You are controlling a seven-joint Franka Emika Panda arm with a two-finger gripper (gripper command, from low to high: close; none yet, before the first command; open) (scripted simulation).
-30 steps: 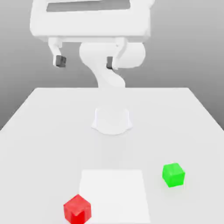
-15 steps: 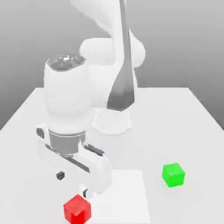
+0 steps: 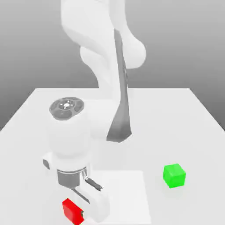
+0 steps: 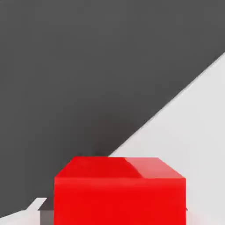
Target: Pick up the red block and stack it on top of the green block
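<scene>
Red block (image 3: 70, 210): I see it on the table (image 3: 184, 127), between the gripper's (image 3: 78, 212) fingers.
Jaws: pinching the red block.
Green block (image 3: 174, 176): well apart, toward the exterior view's right.

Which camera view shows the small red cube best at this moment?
The hand view shows the small glossy red cube best: it sits close and unobstructed, with its top and one side face plain. In the exterior view, the red cube is partly covered by the white gripper, near the white table's edge.
</scene>
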